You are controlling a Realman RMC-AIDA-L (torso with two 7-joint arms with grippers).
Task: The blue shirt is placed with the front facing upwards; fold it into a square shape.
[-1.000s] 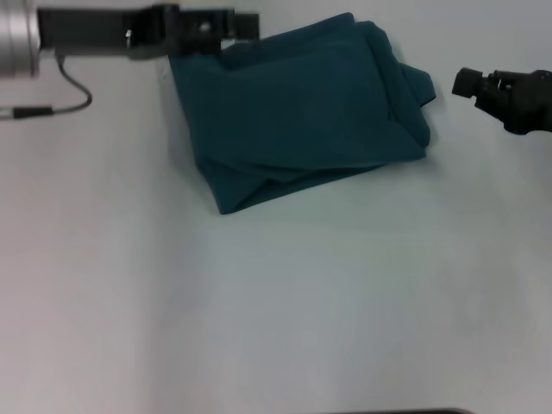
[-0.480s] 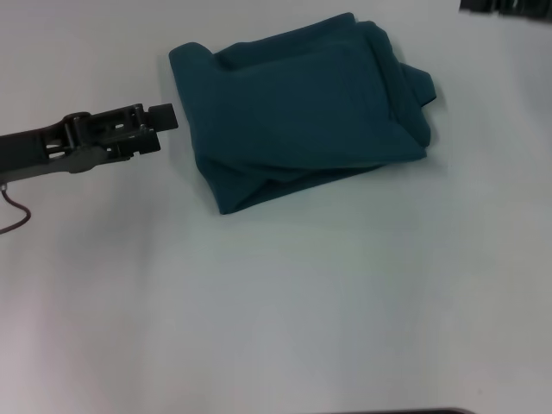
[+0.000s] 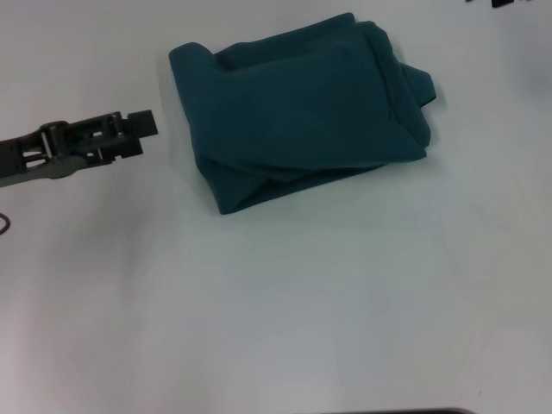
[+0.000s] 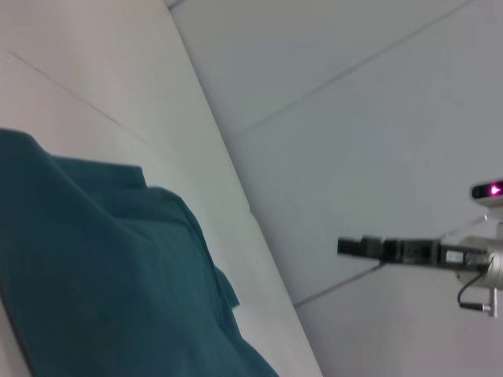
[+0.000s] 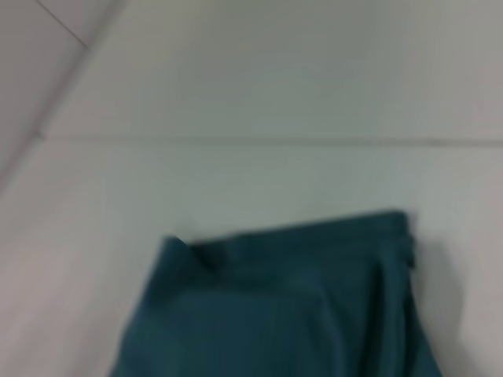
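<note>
The blue shirt (image 3: 302, 112) lies folded into a rough, thick rectangle on the white table, toward the far middle. A small flap sticks out at its right edge and loose layers show along its near edge. No lettering shows. My left gripper (image 3: 142, 128) hovers to the left of the shirt, a short gap away, holding nothing. Only a dark sliver of my right gripper (image 3: 502, 3) shows at the far right edge of the head view. The left wrist view shows the shirt (image 4: 94, 267) and, farther off, the right gripper (image 4: 363, 247) in the air. The shirt (image 5: 275, 306) also appears in the right wrist view.
The white table (image 3: 302, 302) stretches wide in front of the shirt. A dark strip (image 3: 388, 411) shows at the near edge of the head view. A thin cable loop (image 3: 4, 222) hangs by the left arm.
My left arm came away from the shirt's far left corner and now sits to the shirt's left, drawing back. The right arm rose almost out of the head view. The shirt has not moved.
</note>
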